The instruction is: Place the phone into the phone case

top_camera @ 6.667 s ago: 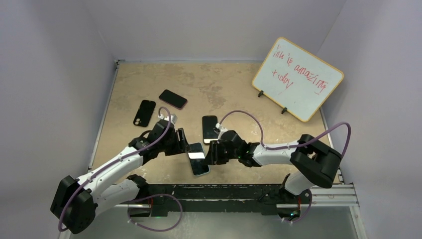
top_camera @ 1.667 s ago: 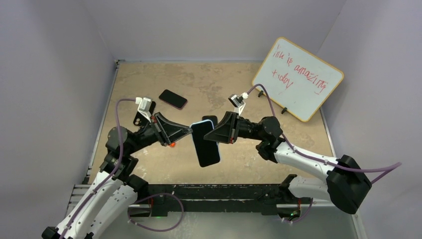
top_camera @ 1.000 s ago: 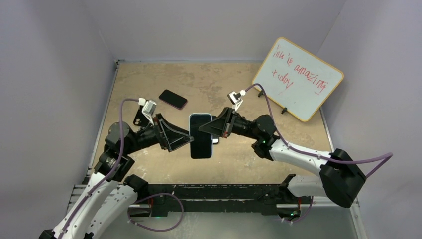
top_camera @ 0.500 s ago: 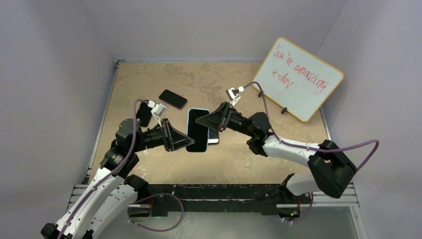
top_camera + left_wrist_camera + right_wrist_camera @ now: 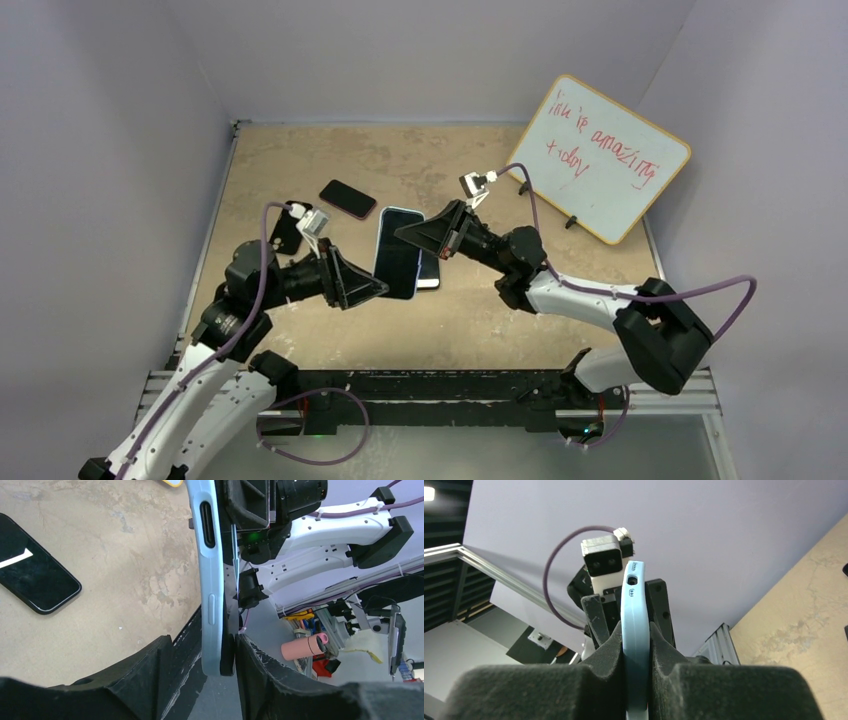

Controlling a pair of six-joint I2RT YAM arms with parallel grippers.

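Note:
A light blue phone case (image 5: 397,252) with a black phone in it hangs in the air between both grippers, over the table's middle. My right gripper (image 5: 403,232) is shut on its upper edge; in the right wrist view the pads (image 5: 664,645) pinch the blue case (image 5: 635,610). My left gripper (image 5: 377,290) sits around the lower corner. In the left wrist view the case (image 5: 210,580) and the phone's black edge (image 5: 228,652) stand between the jaws of the left gripper (image 5: 202,640); the right finger touches the phone, and the left finger (image 5: 162,670) stands apart from the case.
A black phone with a pink rim (image 5: 348,198) lies at the back left. A black case (image 5: 284,230) lies left of it. Another phone (image 5: 428,272) lies under the held one, and it also shows in the left wrist view. A whiteboard (image 5: 598,157) stands at the back right.
The cased phone was lifted from the table and turned upright between the arms. In the last half second it tilted slightly right, and the left gripper slid toward its lower corner.

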